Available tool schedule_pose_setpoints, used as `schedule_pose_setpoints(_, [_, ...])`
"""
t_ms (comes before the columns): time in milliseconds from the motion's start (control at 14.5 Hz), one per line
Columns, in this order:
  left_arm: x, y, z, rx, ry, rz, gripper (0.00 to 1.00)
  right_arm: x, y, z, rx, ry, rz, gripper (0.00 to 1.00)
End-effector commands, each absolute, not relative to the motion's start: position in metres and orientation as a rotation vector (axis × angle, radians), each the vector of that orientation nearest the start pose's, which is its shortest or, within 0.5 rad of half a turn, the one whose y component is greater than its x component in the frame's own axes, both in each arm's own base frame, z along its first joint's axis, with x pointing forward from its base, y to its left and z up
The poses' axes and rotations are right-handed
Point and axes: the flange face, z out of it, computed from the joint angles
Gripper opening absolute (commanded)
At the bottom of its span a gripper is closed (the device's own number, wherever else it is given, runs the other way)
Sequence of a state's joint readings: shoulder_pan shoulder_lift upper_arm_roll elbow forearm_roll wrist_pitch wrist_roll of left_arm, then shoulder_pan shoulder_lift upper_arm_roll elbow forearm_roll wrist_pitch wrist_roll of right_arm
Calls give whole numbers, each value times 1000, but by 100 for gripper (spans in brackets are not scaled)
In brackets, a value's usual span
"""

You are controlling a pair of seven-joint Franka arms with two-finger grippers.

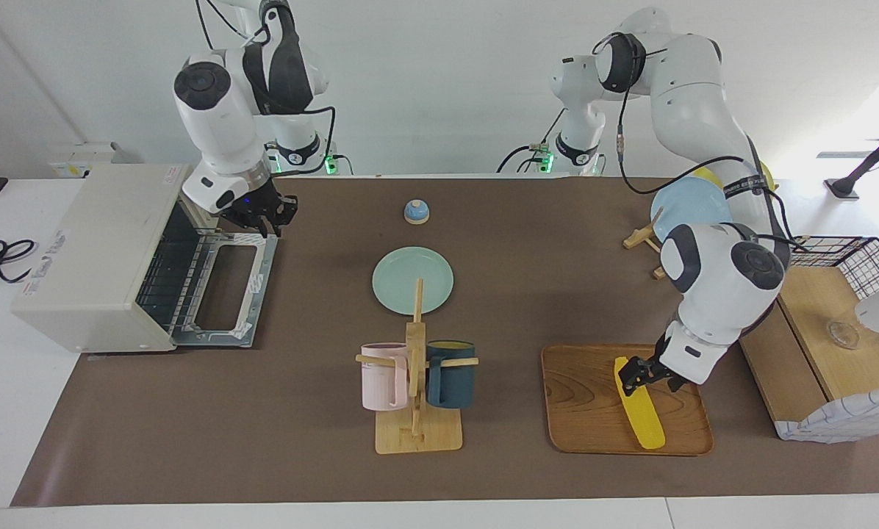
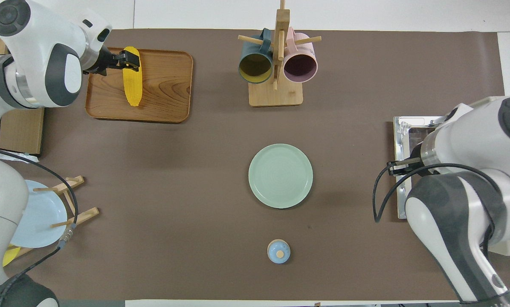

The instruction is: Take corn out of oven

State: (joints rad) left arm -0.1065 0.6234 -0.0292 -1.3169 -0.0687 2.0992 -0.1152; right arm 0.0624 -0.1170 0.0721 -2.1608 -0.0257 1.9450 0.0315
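Note:
The yellow corn (image 1: 639, 408) lies flat on a wooden tray (image 1: 586, 400) toward the left arm's end of the table; in the overhead view the corn (image 2: 132, 83) rests near the middle of the tray (image 2: 165, 89). My left gripper (image 1: 636, 373) hovers open just over the cob, holding nothing; the overhead view shows the left gripper (image 2: 127, 59) at one end of the cob. The off-white oven (image 1: 94, 257) stands with its door (image 1: 226, 290) dropped open and a bare wire rack inside. My right gripper (image 1: 267, 214) hangs shut and empty over the middle of the door's outer edge.
A mug tree (image 1: 417, 382) with a pink and a dark blue mug stands mid-table, a green plate (image 1: 412, 279) beside it on the side nearer the robots, then a small blue bell (image 1: 416, 211). A light-blue plate on a rack (image 1: 686, 209) and a wooden shelf (image 1: 829, 323) stand by the left arm.

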Motion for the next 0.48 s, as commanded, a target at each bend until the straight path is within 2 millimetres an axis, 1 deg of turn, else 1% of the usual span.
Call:
schedule_pose_setpoints(0, [717,-86,442,-3219,-35,-203,100,492,65,369,-3180,-135,119,0])
schedule_pose_setpoints(69, [712,-84,456,-3218,-46,-188,100,489,70,361,-3183,-125,110,0])
schedule_pose_setpoints(138, [706,-78,471,-3210,-71,-179,100,484,82,356,-3185,-133,123,0])
schedule_pose_setpoints(207, [699,-74,487,-3205,-86,-173,100,478,87,345,-3188,-119,140,0])
schedule_pose_setpoints(345, [684,-69,514,-3196,-92,-132,100,473,84,328,-3188,-112,99,0])
schedule_pose_setpoints(414, [676,-67,525,-3172,-80,-109,100,467,80,321,-3188,-105,97,0])
